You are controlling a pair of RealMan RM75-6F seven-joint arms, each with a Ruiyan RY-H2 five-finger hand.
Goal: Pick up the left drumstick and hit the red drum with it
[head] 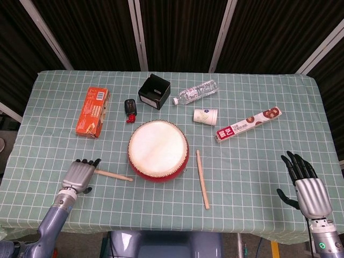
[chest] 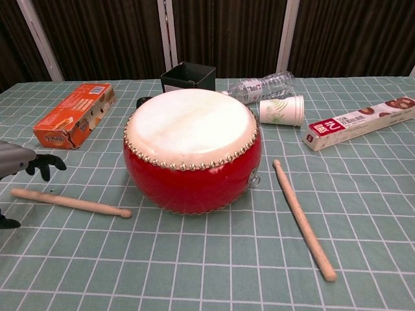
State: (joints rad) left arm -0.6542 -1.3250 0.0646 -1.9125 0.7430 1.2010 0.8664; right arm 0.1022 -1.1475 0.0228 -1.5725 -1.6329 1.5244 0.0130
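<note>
We can make out print on the orange box [chest: 72, 115] and white characters on the long red-and-white box [chest: 360, 123], but none of it is sharp enough to read.

Two drumsticks [head: 113, 175] [head: 202, 179], one drum [head: 157, 150]. One bottle [head: 195, 92], cup [head: 206, 116], black box [head: 155, 92]. Two cartons [head: 92, 112] [head: 248, 124], two hands [head: 79, 174] [head: 308, 188].

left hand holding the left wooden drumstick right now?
No: the left wooden drumstick lies flat on the green checked tablecloth, and the left hand is above its butt end with fingers spread, not gripping it.
</note>
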